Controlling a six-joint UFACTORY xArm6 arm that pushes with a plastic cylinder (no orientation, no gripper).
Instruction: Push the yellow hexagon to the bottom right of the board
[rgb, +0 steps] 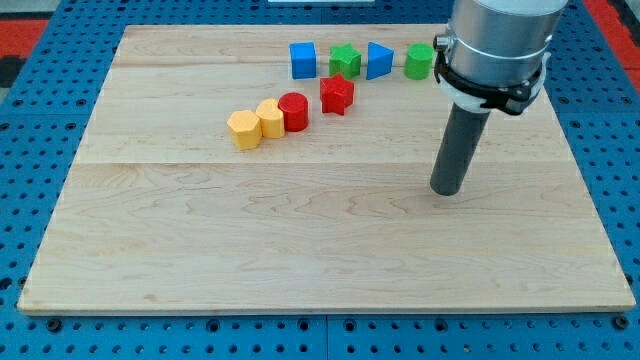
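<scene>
A yellow hexagon (243, 129) lies left of the board's middle, touching a second yellow block (270, 118) on its right. A red cylinder (294, 111) touches that second yellow block. My tip (447, 190) rests on the board at the view's right, far to the right of and a little below the yellow hexagon, touching no block.
A red star (337, 94) lies right of the red cylinder. Along the view's top stand a blue cube (303, 60), a green star (345, 61), a blue triangular block (378, 60) and a green block (420, 61). The wooden board (300, 250) sits on a blue pegboard.
</scene>
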